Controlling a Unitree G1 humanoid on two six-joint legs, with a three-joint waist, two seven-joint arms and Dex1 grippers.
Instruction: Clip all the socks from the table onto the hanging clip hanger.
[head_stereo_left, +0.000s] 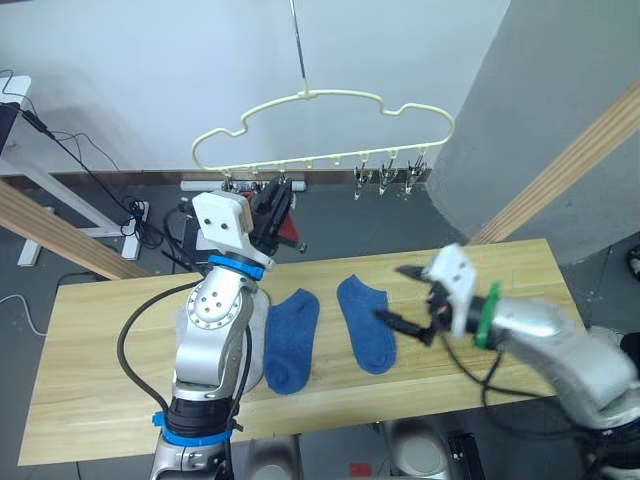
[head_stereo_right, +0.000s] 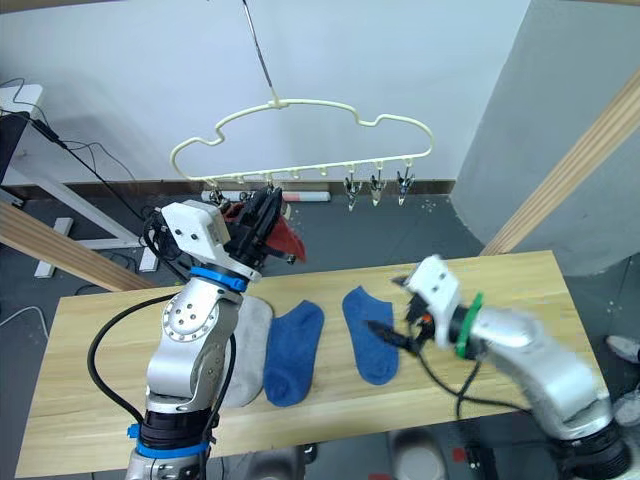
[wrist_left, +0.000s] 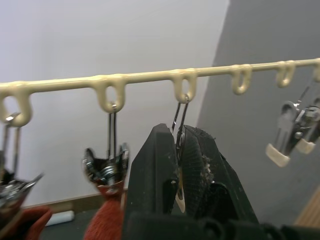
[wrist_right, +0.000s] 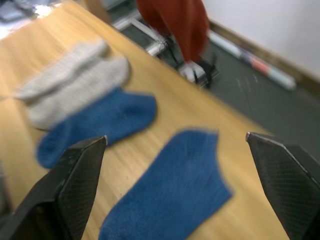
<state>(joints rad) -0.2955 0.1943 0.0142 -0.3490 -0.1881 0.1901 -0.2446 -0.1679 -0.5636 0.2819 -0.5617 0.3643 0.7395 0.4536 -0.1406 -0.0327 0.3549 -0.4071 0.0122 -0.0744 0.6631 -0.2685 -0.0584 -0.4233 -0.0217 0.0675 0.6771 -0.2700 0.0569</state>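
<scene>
Left pincer (wrist_left: 180, 175) pinches a hanger clip (wrist_left: 179, 131) open for a sock; right pincer (wrist_right: 175, 185) gapes above the right blue sock (wrist_right: 172, 185).

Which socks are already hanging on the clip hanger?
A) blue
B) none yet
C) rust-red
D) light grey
C: rust-red fabric hangs from a clip on the clip hanger beside the left gripper, while both blue socks and the grey socks lie on the table.
</scene>
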